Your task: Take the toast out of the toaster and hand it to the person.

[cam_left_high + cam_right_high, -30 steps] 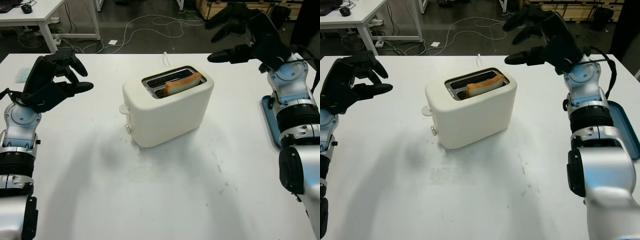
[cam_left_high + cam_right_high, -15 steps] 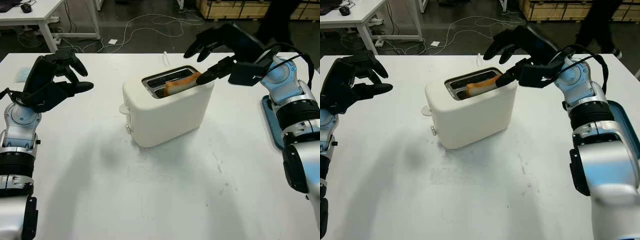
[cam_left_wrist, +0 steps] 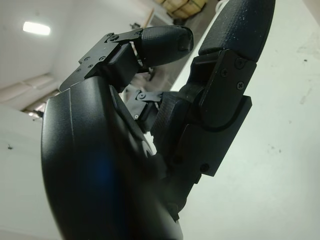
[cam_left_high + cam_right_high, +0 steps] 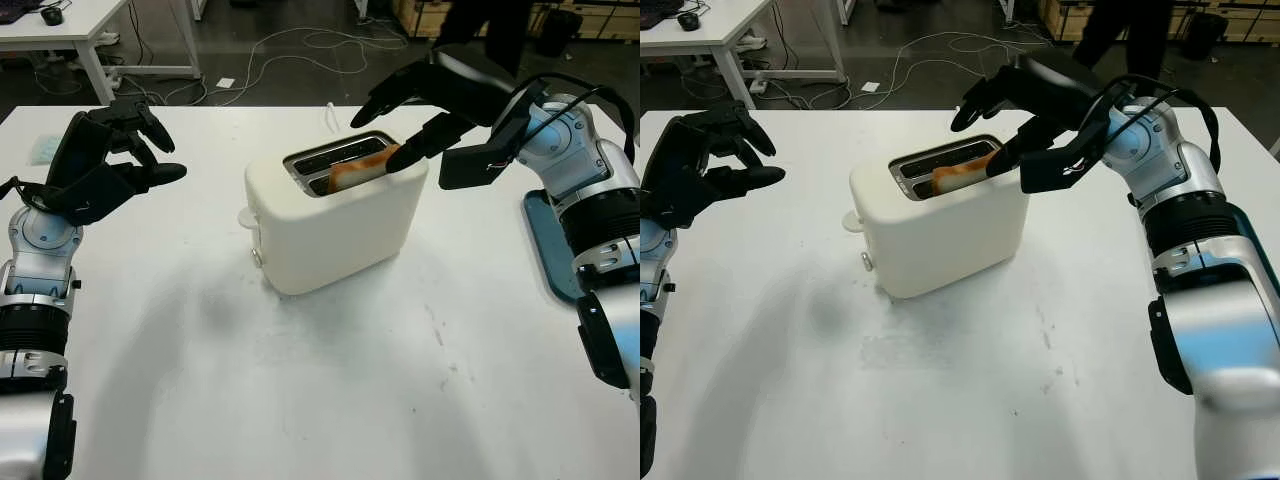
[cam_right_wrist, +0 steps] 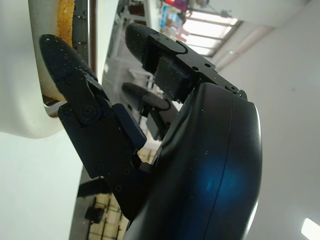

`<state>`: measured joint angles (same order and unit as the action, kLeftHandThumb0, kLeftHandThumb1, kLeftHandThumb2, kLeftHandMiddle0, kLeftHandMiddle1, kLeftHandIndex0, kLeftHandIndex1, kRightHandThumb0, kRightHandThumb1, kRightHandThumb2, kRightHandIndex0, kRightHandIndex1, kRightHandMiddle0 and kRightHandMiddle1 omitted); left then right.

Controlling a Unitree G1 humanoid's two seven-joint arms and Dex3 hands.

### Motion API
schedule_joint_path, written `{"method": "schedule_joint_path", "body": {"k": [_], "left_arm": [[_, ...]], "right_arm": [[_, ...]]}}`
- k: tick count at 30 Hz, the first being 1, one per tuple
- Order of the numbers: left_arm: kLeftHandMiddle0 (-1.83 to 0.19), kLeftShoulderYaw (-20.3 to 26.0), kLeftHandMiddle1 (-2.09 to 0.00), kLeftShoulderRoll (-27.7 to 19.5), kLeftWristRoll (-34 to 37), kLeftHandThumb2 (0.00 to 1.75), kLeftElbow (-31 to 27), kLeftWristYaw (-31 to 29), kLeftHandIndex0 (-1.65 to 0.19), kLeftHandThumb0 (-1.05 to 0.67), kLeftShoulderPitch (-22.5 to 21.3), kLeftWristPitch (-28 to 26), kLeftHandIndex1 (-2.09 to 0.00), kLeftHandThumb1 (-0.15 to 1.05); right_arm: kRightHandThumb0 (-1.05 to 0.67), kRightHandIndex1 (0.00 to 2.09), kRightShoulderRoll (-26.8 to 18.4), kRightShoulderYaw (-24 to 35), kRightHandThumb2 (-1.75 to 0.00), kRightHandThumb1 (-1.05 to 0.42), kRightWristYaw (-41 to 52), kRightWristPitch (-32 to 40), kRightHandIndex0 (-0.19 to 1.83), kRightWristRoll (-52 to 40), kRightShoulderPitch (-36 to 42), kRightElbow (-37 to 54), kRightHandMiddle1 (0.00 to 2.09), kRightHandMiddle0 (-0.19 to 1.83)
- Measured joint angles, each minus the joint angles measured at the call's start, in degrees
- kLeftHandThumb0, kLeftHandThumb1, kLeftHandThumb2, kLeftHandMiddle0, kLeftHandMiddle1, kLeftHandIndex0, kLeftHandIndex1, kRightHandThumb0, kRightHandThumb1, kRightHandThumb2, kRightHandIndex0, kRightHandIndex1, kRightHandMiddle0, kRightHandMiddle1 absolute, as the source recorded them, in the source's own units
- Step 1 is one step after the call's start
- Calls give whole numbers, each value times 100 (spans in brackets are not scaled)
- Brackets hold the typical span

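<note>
The right arm enters from about 4 o'clock in the head views and bends inward toward 10 o'clock, carrying the open right hand (image 4: 425,100) raised near the middle of the scene, its upper fingers (image 4: 385,97) stretched toward 9 o'clock and its lower finger angled down toward 8 o'clock. The left arm rises from 7 o'clock and holds the left hand (image 4: 105,160) lifted at about 9 o'clock, open and holding nothing, fingers pointing toward 3 o'clock. Both forearms show silver shells with black joints.
</note>
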<state>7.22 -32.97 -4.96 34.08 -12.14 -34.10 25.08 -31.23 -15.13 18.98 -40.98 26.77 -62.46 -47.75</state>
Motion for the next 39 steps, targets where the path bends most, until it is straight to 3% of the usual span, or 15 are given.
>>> {"method": "schedule_joint_path", "body": {"k": [9,29,33,39], "left_arm": [[-71,0,-151,4,1,0,0,-2,-66,-105,0,0,-149,85],[-69,2,-152,47,1,1,-7,6,-63,-105,22,-1,-153,85],[-68,4,-154,47,-1,1,-8,52,-62,-105,22,-1,-155,86],[-68,4,-153,48,1,0,-7,55,-62,-105,25,-1,-153,85]], "right_arm": [[-44,70,-3,-57,0,-68,-56,-88,70,124,-1,240,11,96],[-35,67,172,-466,0,-67,-197,-148,71,414,-2,72,7,96],[-36,89,179,-530,0,-67,-293,-148,67,496,-10,-52,5,96],[-34,87,187,-658,0,-69,-310,-122,66,599,-96,-156,4,96]]}}
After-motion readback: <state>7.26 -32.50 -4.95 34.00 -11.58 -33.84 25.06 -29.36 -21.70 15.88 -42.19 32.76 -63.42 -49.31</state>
